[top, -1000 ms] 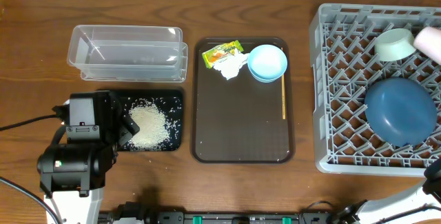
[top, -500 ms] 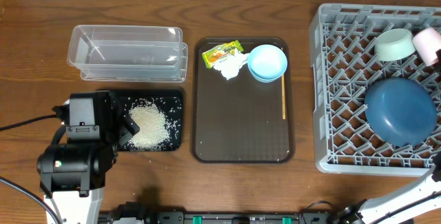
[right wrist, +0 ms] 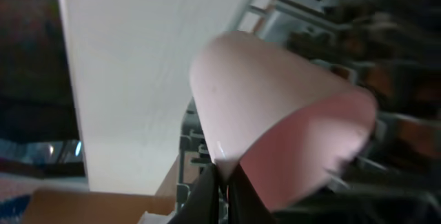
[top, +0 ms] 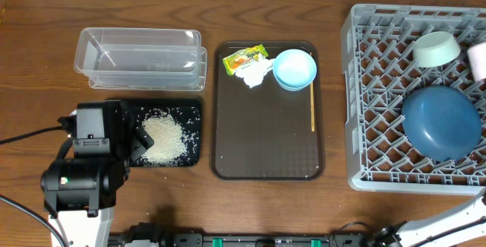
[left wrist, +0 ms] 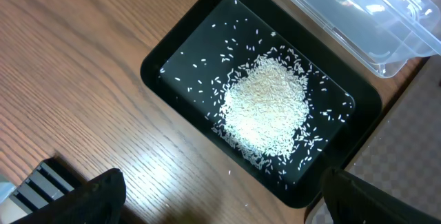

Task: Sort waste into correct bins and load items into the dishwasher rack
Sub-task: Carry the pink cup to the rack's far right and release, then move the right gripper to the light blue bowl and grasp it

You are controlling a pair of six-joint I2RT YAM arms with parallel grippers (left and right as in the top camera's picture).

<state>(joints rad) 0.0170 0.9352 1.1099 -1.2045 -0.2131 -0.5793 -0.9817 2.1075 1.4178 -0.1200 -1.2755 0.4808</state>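
The grey dishwasher rack (top: 380,87) holds the dark-blue bowl (top: 440,121) and the mint-green bowl (top: 436,49). My right gripper (right wrist: 224,182) is shut on the rim of the pink cup (right wrist: 275,127), which shows at the overhead view's right edge (top: 478,58) over the rack. The light-blue bowl (top: 294,69), the snack wrapper (top: 244,57), the tissue (top: 257,72) and the chopstick (top: 312,106) lie on the brown tray (top: 266,140). Rice (top: 163,139) lies in the black tray (top: 194,114). My left gripper (left wrist: 220,210) is open above the table beside the black tray (left wrist: 165,79).
The clear tub (top: 140,57) stands behind the black tray and shows in the left wrist view (left wrist: 372,17). A few rice grains lie on the wood by the black tray. The left arm's base (top: 83,178) stands at the front left.
The pink cup has moved right and slightly toward the front, to the overhead frame's right edge. The left arm has not moved.
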